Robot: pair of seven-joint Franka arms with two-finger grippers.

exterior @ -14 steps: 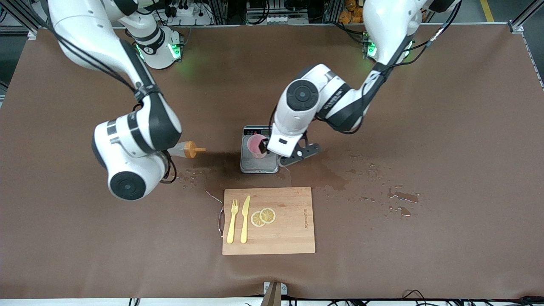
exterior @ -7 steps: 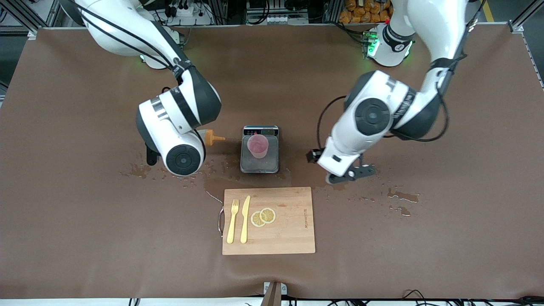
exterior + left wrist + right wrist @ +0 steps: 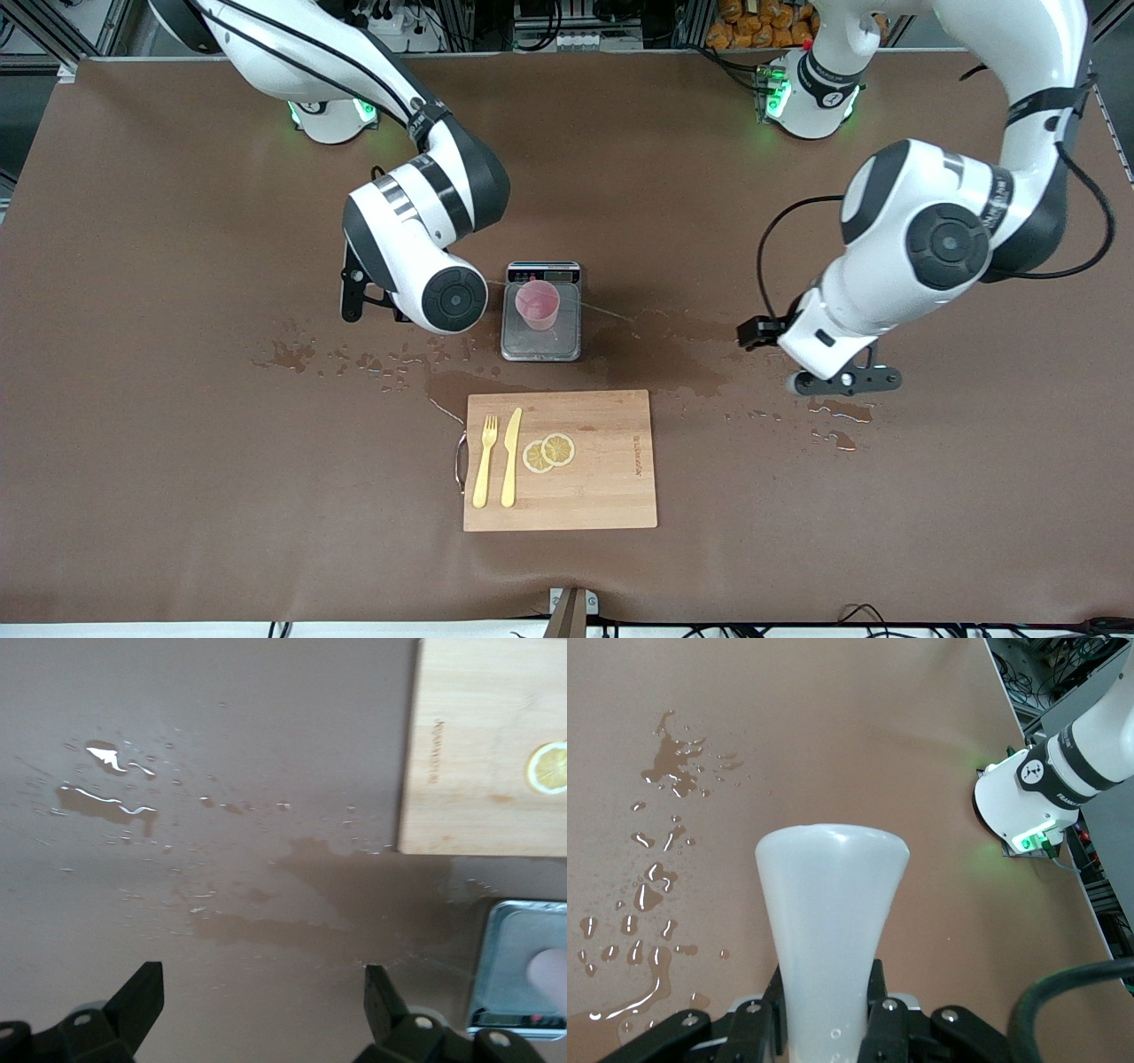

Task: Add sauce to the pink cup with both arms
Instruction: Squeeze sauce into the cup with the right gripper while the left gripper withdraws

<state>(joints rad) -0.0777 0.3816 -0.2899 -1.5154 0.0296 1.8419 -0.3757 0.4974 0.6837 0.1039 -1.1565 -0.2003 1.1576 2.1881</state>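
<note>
The pink cup [image 3: 537, 304] stands upright on the grey scale [image 3: 541, 341] in the middle of the table. My right arm's wrist [image 3: 425, 266] hangs right beside the scale, toward the right arm's end. In the front view it hides the sauce bottle. In the right wrist view my right gripper [image 3: 828, 997] is shut on the translucent white bottle [image 3: 831, 895]; the nozzle is hidden. My left gripper [image 3: 755, 333] [image 3: 263, 1001] is open and holds nothing. It is over wet table toward the left arm's end, well apart from the cup [image 3: 551, 979].
A wooden cutting board [image 3: 602, 478] lies nearer the front camera than the scale. It carries a yellow fork [image 3: 484, 461], a knife [image 3: 511, 456] and lemon slices [image 3: 549, 452]. Puddles and splashes [image 3: 288, 354] [image 3: 837, 410] and a dark damp stain [image 3: 660, 354] spread around the scale.
My right arm has carried the bottle a little closer to the scale. My left gripper has drawn away from the cup toward the left arm's end.
</note>
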